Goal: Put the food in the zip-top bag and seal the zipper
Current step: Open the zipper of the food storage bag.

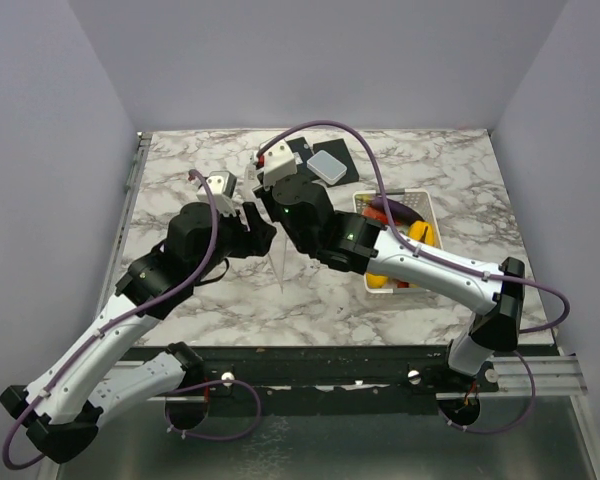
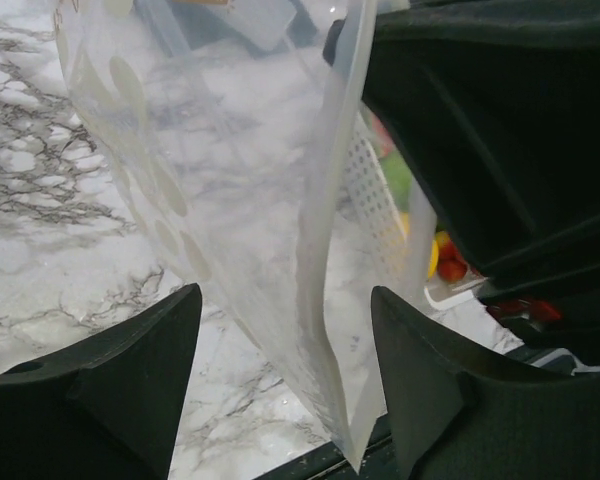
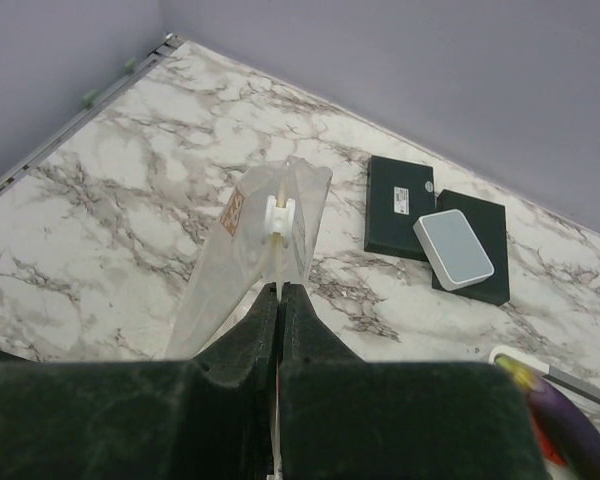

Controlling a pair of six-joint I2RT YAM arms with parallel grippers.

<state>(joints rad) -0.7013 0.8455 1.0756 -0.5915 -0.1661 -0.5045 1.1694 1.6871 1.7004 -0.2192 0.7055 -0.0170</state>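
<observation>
The right fingers [image 3: 248,345] are pressed together on one thin edge of the clear, floppy zip-top bag printed with white round dots [image 3: 242,262]. The film runs out from between them and hangs in the air above the marbled surface [image 3: 130,220]. The left fingers [image 2: 145,350] are spread wide, with the lower part of the bag hanging between them. Neither finger appears to touch it.

The bag looks almost weightless, limp and slick. It would likely sway, fold and fall closed unless it is held at two places. The stiffer seam or mouth edge seems the best place to pinch, and taking the opposite lip with the left fingers should pull the mouth open.

The bag is translucent and milkier along the seam, with pale dots down one face. A small white piece [image 3: 277,214] sits on its far edge; it may belong to the zipper, but I cannot tell. Nothing shows inside the bag.

To the right, the food lies in a white perforated plastic basket [image 1: 400,194], including a purple eggplant [image 1: 394,212] and a yellow piece [image 1: 421,233]. Beyond the bag lie two flat black rectangles [image 3: 398,205] with a grey-white box [image 3: 453,248] on them.
</observation>
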